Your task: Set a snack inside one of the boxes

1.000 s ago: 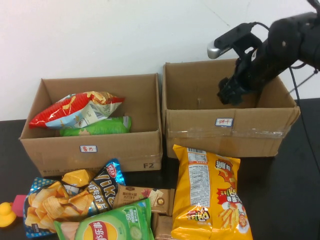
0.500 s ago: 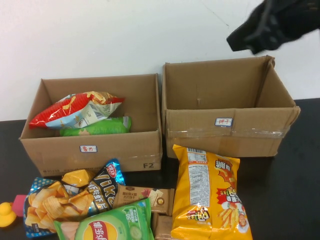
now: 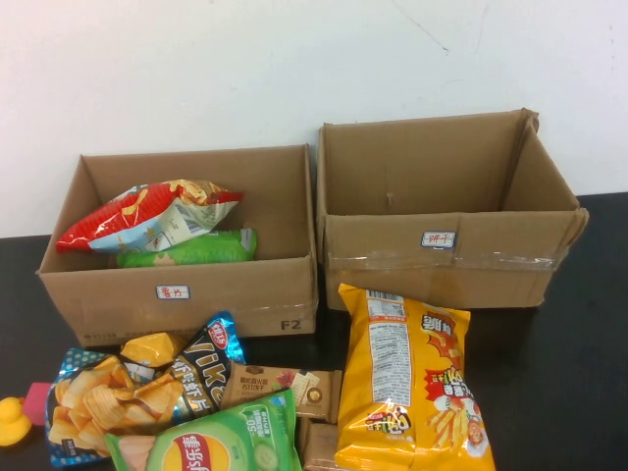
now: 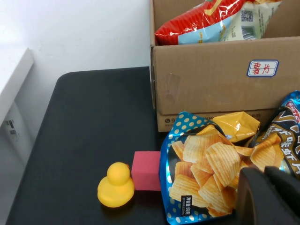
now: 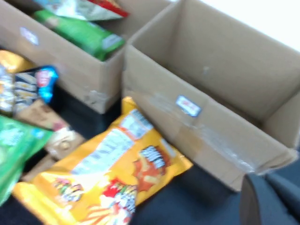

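Two open cardboard boxes stand at the back. The left box (image 3: 182, 285) holds a red-and-blue chips bag (image 3: 147, 216) and a green bag (image 3: 186, 247). The right box (image 3: 442, 260) shows no snack inside; its floor is partly hidden. A large yellow snack bag (image 3: 412, 378) lies in front of it. Neither arm shows in the high view. My left gripper (image 4: 269, 194) is shut and empty, held up short of the blue chips bag (image 4: 206, 173). My right gripper (image 5: 272, 197) is shut and empty, off the right box's (image 5: 206, 117) near right corner.
More snacks lie at the front left: a blue chips bag (image 3: 98, 402), a black bag (image 3: 201, 368), a green bag (image 3: 211, 442), a brown pack (image 3: 280, 386). A yellow duck (image 3: 12, 420) and a pink block (image 3: 37, 402) sit at the left edge.
My right arm was over the right box a second ago. It rose up and right and has left the high view. The snacks and boxes have not moved.
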`<state>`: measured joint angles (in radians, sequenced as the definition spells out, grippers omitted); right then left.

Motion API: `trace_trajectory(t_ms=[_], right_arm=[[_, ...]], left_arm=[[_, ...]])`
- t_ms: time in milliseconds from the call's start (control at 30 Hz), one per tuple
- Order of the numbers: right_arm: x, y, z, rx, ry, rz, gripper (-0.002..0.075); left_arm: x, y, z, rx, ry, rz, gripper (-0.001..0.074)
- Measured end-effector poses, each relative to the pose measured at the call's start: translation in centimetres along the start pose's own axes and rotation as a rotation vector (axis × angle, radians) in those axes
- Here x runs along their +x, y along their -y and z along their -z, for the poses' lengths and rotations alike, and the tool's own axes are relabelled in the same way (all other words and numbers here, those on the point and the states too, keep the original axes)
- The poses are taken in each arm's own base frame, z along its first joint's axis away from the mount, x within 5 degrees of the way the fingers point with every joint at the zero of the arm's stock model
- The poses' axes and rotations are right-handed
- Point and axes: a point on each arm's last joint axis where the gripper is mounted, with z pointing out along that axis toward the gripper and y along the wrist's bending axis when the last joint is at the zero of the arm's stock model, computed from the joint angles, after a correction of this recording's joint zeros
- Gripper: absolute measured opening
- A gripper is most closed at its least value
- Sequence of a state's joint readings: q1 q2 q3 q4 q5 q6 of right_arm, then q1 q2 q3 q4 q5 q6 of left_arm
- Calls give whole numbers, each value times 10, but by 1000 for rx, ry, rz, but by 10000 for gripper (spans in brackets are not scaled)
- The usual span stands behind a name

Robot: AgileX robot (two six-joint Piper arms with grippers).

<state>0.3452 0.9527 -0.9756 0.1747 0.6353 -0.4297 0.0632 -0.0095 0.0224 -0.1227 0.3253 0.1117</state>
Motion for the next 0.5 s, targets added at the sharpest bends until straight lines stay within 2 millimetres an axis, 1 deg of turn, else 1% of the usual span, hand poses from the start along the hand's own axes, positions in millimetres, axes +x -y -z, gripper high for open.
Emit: trace_trajectory(t_ms=[33, 100, 233, 300, 367, 400, 500], right_arm=[[14, -2, 0, 26, 31, 2, -1], [30, -5, 3, 82, 136, 0, -1], [75, -13, 5, 205, 350, 11, -1], [98, -18, 5, 241, 400, 22, -1], [127, -25, 7, 261, 426, 13, -1], [134, -26, 9, 270, 438, 4, -1], [166, -30, 10, 324, 432, -40, -1]], left_arm=[[0, 0, 0, 0, 0, 0, -2], [0, 0, 0, 0, 0, 0, -2], [0, 0, 0, 0, 0, 0, -2], [0, 0, 0, 0, 0, 0, -2], [0, 0, 0, 0, 0, 0, -2], [0, 0, 0, 0, 0, 0, -2], [0, 0, 0, 0, 0, 0, -2]])
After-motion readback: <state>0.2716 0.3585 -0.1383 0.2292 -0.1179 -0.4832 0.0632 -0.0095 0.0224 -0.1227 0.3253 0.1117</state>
